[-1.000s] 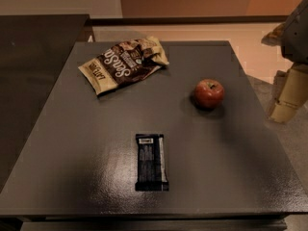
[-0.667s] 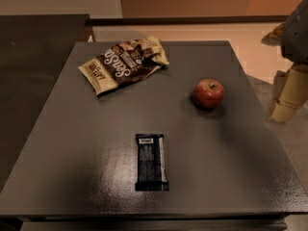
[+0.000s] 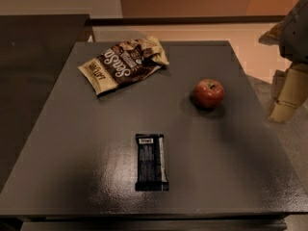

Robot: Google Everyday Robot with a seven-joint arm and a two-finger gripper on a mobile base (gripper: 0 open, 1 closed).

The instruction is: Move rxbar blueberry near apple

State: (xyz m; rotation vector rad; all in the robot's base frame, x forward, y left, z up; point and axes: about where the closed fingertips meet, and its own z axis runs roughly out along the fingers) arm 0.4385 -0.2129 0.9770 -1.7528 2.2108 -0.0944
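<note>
A dark grey table (image 3: 86,177) fills most of the view, seen from above and from its near edge. The rxbar blueberry (image 3: 151,161), a flat bar in a dark wrapper with a small white label at its far end and a pale strip along its right side, lies flat near the near edge, about midway across, with its long side running near to far. The apple (image 3: 209,93), small, round and red, sits upright further back and to the right, well apart from the bar. At the far left of the table lies a crumpled brown-and-cream snack bag (image 3: 124,63) with big white lettering, well apart from both.

The gripper (image 3: 288,96) hangs off the right edge of the table, beyond the apple, pale tan below a grey arm part, touching nothing on the table. It is spread wide open.
</note>
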